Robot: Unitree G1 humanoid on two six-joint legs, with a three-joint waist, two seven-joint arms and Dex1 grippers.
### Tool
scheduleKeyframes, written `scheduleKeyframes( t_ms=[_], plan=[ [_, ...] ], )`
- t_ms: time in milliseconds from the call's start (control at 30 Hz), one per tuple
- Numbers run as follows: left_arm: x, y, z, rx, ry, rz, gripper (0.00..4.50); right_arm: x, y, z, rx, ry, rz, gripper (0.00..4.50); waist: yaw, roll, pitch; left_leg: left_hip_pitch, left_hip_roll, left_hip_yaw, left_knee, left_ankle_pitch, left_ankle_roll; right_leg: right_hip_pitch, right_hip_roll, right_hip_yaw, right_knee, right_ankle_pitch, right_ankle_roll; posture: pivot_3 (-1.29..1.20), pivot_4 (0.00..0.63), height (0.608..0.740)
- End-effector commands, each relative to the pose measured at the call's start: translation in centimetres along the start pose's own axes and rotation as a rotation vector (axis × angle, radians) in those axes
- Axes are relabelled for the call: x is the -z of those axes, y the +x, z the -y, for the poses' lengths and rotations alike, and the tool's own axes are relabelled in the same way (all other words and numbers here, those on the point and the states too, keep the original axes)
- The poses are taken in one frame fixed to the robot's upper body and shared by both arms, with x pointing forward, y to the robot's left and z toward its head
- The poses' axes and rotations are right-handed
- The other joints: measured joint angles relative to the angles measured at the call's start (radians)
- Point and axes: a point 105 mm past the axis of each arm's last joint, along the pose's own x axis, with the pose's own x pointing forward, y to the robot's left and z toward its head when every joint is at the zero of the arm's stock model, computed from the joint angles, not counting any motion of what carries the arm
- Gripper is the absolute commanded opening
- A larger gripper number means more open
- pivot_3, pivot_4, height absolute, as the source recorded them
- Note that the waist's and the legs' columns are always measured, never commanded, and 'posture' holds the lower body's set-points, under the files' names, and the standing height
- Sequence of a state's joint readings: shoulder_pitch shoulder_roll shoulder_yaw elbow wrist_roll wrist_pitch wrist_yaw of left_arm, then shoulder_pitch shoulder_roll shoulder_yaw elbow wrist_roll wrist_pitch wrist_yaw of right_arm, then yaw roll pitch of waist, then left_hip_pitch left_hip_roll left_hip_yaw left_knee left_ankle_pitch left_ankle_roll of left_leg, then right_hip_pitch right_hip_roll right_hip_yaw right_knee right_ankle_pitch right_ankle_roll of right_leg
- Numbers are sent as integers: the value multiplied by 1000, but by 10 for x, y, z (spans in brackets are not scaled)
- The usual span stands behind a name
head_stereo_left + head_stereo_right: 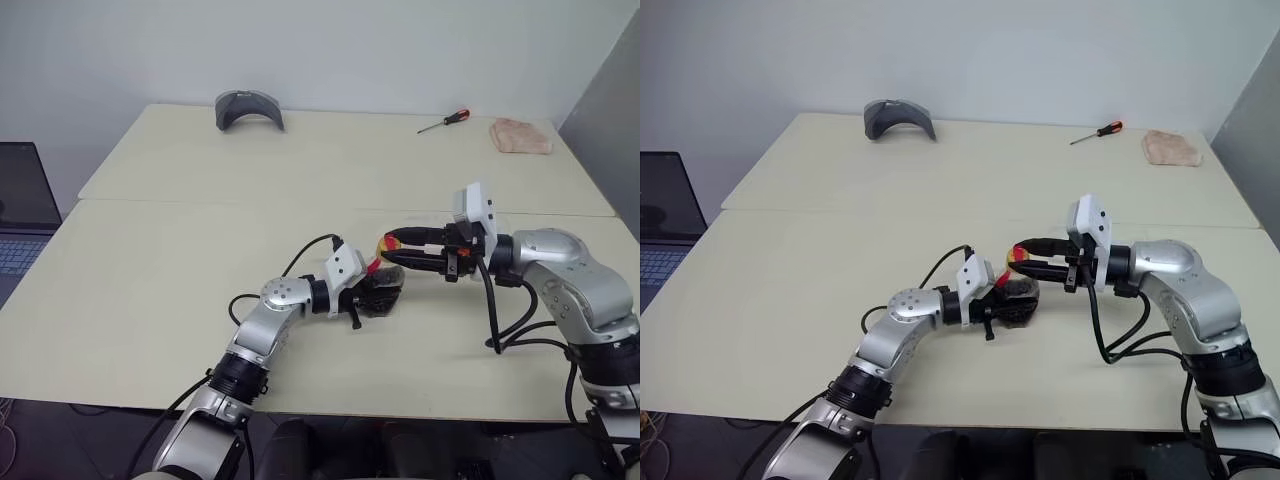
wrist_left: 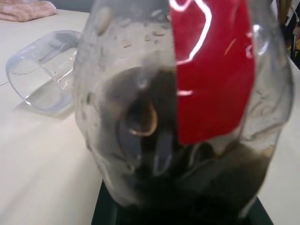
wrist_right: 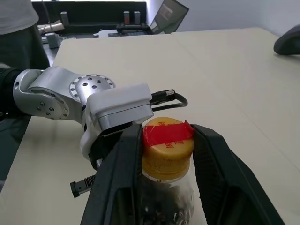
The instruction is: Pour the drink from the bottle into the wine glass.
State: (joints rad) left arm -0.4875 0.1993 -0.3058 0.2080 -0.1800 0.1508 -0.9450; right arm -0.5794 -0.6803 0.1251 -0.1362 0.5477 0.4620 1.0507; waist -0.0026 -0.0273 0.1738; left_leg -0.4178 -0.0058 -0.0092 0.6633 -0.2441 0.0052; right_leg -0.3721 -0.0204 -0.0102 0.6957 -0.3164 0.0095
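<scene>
So the left gripper [image 1: 378, 290] has its fingers closed tight on the belly of the bottle [image 1: 385, 285], holding it near the middle of the front surface [image 1: 150, 300]; in the left wrist view the bottle's clear body with the red label [image 2: 213, 70] sits right against the camera and the drink [image 2: 187, 187] pools dark in the lower part. Right gripper [image 1: 400, 250] comes in level from the bottle's right side, its fingers [image 3: 122, 178] part open, one either side of the yellow cap [image 3: 167, 152], close to it, and I cannot tell if they are actually pressing on it. Cap is on, with a red strip over it, so judging from that the step in hand is uncapping, pour not yet started. Key relation: bottle's long axis runs up toward the right gripper, cap end nearest the right fingers, so the right arm is the one placed to twist it off while the left steadies. Wine glass [image 2: 44, 70] lies on its side on the surface just beyond the bottle, open rim facing the bottle, so it looks like it needs standing up before any pour. Screwdriver [image 1: 445, 121], cloth [image 1: 520, 136] and grey curved piece [image 1: 249, 108] sit well apart from the bottle at the far edge
</scene>
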Motion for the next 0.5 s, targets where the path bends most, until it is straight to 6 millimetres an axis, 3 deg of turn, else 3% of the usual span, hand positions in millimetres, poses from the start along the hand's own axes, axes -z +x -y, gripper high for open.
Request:
scheduleKeyframes(
  t_ms=[33,67,200,367,500],
  plan=[
    [-33,9,12,60,115,105,781,7,-11,21,116,-17,-61,1204,0,0,0,0,0,0,0,0,0,0,0,0,0,0,0,0,150,740],
    [-33,9,10,47,116,107,764,3,-11,19,120,-15,-45,1204,1,0,0,0,0,0,0,0,0,0,0,0,0,0,0,0,150,740],
    [-32,8,4,4,121,107,759,-10,-19,13,207,-40,5,2601,3,0,0,-1,0,0,0,0,0,0,0,0,0,0,0,0,150,740],
    [-32,10,-1,-39,128,116,746,-35,-33,-10,306,-22,92,4470,7,0,0,-2,0,-1,0,0,0,-1,-1,-1,-1,0,0,0,150,740],
    [-33,11,-9,-88,167,123,745,-43,-32,-28,441,-6,142,4500,5,0,0,-2,0,-1,0,0,0,-1,-1,-1,-1,0,0,0,150,740]
  ],
)
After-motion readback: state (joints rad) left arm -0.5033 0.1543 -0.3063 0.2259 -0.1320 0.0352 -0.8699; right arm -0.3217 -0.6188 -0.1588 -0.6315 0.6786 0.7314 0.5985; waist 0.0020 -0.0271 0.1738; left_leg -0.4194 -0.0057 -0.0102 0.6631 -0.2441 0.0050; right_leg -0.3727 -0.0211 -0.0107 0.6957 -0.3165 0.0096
